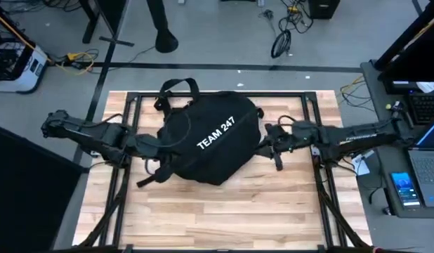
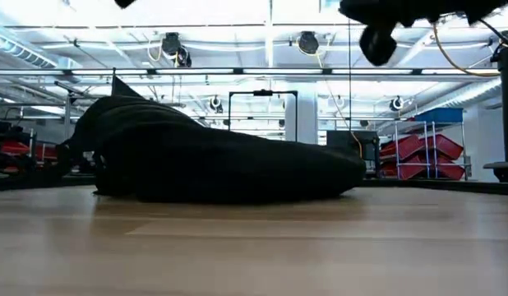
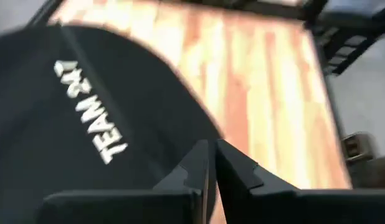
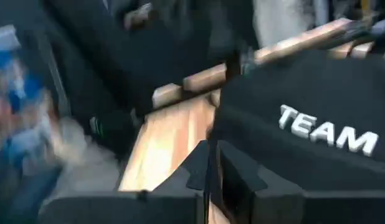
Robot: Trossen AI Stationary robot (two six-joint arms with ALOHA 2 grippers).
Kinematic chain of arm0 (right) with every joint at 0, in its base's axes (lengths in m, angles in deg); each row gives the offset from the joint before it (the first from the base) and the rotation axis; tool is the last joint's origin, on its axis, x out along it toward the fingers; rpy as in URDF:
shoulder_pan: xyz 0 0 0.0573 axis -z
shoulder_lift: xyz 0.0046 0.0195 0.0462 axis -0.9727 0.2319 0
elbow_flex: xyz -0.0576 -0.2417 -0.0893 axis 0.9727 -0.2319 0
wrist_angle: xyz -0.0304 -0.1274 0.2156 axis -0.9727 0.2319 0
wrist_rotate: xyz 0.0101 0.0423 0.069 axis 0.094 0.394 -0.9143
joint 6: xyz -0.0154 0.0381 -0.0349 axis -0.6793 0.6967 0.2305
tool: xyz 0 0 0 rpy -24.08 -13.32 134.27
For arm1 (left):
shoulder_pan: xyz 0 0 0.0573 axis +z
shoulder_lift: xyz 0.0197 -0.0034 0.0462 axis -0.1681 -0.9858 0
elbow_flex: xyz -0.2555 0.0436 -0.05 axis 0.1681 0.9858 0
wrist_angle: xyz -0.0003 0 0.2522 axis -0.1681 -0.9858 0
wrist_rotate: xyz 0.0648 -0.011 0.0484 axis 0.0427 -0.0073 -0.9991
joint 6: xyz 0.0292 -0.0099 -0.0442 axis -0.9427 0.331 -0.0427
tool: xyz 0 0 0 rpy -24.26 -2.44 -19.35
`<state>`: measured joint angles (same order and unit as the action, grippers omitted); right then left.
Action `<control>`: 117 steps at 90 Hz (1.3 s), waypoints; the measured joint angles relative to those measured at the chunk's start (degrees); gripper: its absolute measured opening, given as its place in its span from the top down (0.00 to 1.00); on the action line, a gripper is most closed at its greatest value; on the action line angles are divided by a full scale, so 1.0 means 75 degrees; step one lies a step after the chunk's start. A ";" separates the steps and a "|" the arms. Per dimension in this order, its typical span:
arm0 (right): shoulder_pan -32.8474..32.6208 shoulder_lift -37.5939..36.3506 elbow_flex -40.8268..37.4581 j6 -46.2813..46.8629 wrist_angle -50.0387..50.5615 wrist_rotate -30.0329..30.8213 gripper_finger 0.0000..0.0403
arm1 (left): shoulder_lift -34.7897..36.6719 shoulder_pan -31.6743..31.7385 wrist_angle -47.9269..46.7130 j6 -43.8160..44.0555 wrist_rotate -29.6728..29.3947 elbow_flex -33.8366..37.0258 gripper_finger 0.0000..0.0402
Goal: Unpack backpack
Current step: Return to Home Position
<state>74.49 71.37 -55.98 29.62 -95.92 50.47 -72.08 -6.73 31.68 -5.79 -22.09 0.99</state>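
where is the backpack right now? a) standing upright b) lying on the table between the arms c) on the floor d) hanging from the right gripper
b: the backpack lies flat on the table, lettering up, between the left gripper and right gripper, both shut on nothing.

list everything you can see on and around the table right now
large rounded black fabric backpack with white TEAM 247 lettering: one, black, lying mid-table between the arms
light wooden table: one, pale wood, under the backpack
smartphone with lit screen: one, blue screen, side desk right of the table
red racks: several, red, room behind
left pincer: one, dark, shut, empty, at the backpack's left edge
right pincer: one, dark, shut, empty, at its right edge
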 joint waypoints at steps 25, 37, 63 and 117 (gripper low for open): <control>-0.0691 -0.0132 -0.2209 0.0176 -0.3518 0.0259 0.98 | 0.0413 -0.0186 0.0201 -0.0240 -0.0411 0.0269 0.97; -0.0681 -0.0405 -0.3024 -0.0121 -0.5227 0.0379 0.98 | 0.0469 -0.0190 0.0367 -0.0381 -0.0743 0.0329 0.97; -0.0666 -0.1822 -0.4139 -0.0870 -0.6572 0.0240 0.98 | 0.0450 -0.0488 0.0269 0.0034 -0.0761 0.0344 0.97; -0.0462 -0.6651 -0.4143 -0.1551 -0.0016 0.0243 0.98 | 0.0871 -0.0588 0.0955 -0.0413 -0.0105 0.0364 0.97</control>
<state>71.03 21.48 -87.05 17.98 -96.04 52.30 -65.55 -11.14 38.84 -8.89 -22.88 3.72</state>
